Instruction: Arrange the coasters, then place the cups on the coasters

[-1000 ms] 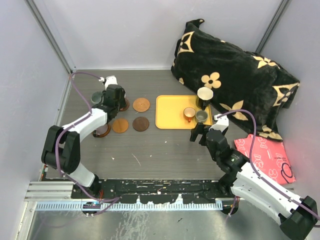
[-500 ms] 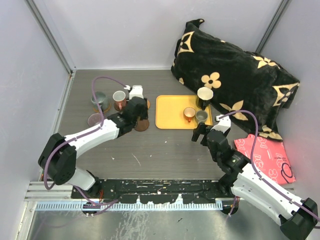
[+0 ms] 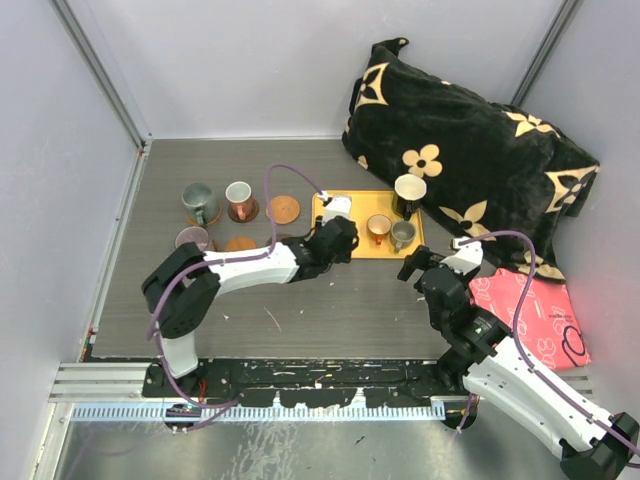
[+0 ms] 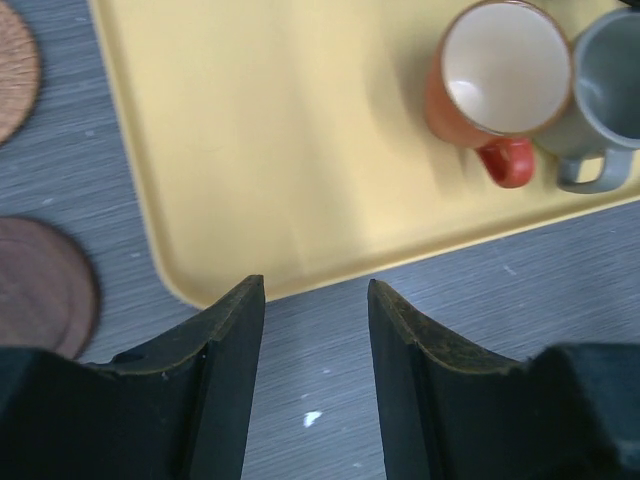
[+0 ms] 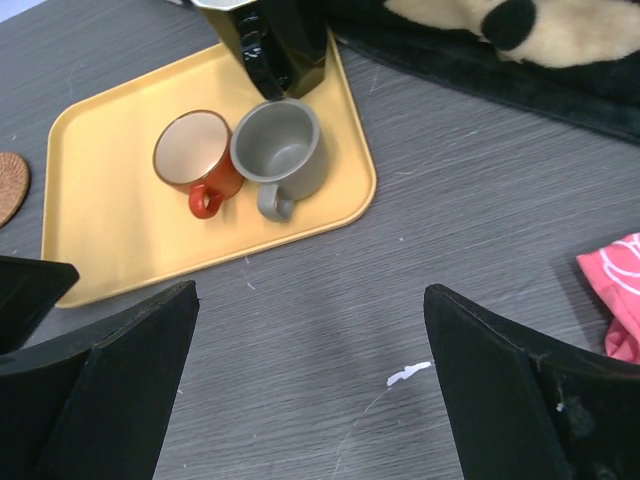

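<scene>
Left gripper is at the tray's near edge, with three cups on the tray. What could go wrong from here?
1. The orange cup and grey cup stand touching on the yellow tray; a finger of the left gripper going between them could tip the grey one.
2. The right gripper, wide open, faces the same cups, so the arms might collide.

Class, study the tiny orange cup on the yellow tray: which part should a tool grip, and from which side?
Probably its rim wall, pinched from above, one finger inside, one outside, on the side away from the grey cup. The orange cup stands upright, mouth open; the grey cup crowds one side and the handle juts toward the near edge of the tray.
</scene>
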`<action>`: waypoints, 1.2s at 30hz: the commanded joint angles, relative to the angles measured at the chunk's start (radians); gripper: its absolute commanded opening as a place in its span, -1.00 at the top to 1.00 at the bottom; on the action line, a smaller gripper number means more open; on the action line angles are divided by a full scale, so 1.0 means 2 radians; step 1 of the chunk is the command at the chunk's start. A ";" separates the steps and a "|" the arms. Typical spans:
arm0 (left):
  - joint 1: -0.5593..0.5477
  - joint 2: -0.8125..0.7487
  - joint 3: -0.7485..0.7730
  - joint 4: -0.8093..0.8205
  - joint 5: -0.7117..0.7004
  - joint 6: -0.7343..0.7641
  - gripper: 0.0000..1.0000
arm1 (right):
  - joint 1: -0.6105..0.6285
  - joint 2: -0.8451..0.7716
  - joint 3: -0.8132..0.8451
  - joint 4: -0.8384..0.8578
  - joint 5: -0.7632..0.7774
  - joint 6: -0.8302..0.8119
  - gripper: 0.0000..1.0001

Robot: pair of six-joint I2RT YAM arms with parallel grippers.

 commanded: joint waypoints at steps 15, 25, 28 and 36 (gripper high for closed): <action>-0.048 0.125 0.166 0.031 -0.013 -0.036 0.07 | -0.001 -0.032 0.013 -0.034 0.077 0.048 -1.00; -0.049 0.166 0.200 0.032 -0.029 -0.041 0.07 | -0.002 -0.025 0.013 -0.033 0.071 0.050 -1.00; -0.049 0.175 0.206 0.041 -0.035 -0.037 0.07 | -0.002 -0.026 0.013 -0.034 0.070 0.050 -1.00; -0.049 0.207 0.246 0.033 -0.053 -0.026 0.07 | -0.002 -0.028 0.012 -0.034 0.067 0.050 -1.00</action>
